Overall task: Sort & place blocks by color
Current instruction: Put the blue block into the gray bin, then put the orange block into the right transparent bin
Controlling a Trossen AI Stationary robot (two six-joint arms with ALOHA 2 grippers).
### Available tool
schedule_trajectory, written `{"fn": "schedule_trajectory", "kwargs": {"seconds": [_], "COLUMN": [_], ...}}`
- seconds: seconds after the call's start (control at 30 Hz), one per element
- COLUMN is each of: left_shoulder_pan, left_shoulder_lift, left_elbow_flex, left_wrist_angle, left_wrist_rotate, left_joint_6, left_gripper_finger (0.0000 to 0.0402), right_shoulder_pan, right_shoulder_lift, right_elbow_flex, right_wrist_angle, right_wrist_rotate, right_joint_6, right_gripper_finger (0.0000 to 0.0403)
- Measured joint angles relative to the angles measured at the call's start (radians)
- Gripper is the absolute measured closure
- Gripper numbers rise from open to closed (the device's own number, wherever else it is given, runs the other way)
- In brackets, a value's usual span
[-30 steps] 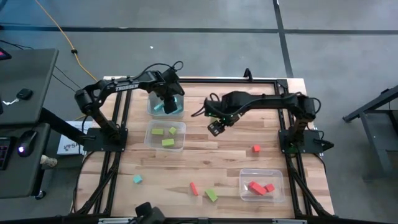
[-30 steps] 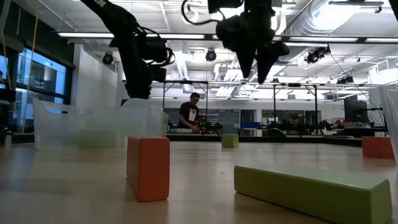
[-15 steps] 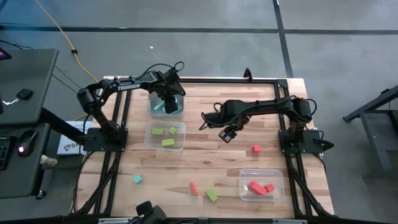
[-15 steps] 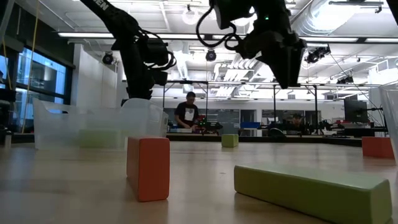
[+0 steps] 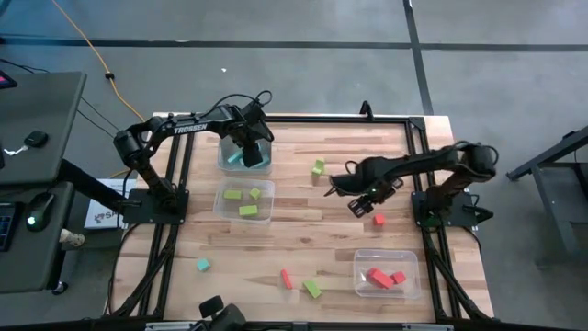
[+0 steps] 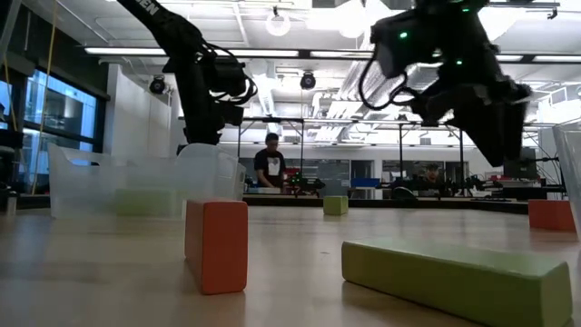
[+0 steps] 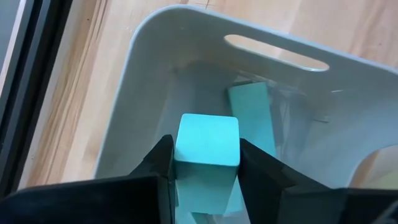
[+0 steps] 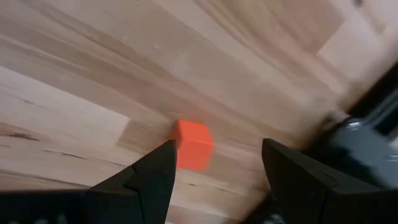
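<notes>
Clear bin [image 7: 149,74] walls blur its cyan blocks; left tool [image 7: 205,163] flanks one, grip unclear.

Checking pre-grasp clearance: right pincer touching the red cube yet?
Apart. Right wrist view: the red cube sits ahead of the open right pincer, wood visible between.

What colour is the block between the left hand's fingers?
Cyan block, clearest in the left wrist view.
</notes>
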Motion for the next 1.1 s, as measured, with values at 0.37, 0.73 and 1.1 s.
{"fn": "schedule_trajectory", "kwargs": {"seconds": [0.37,0.73,1.1], "left_shoulder_pan": [0.000,0.000,0.000], "left_shoulder_lift": [0.000,0.000,0.000], "left_elbow_flex": [0.000,0.000,0.000], "left_wrist_angle": [-0.010,-0.015,-0.015], "left_wrist_rotate": [0.003,0.000,0.000], "left_joint_6": [-0.034,-0.035,-0.027], "left_gripper_finger": [0.0273,0.0212,0.0210], "right_shoulder_pan": [0.007,0.032,0.066], "right_shoulder_lift": [-0.251,-0.285,-0.285], "right_elbow_flex": [-0.245,-0.335,-0.355], "right_wrist_angle": [0.228,0.308,0.346], "right_wrist_rotate": [-0.054,-0.098,-0.089], "right_joint_6": [0.254,0.355,0.422], "right_gripper_finger": [0.0176,0.0173,0.0173]}}
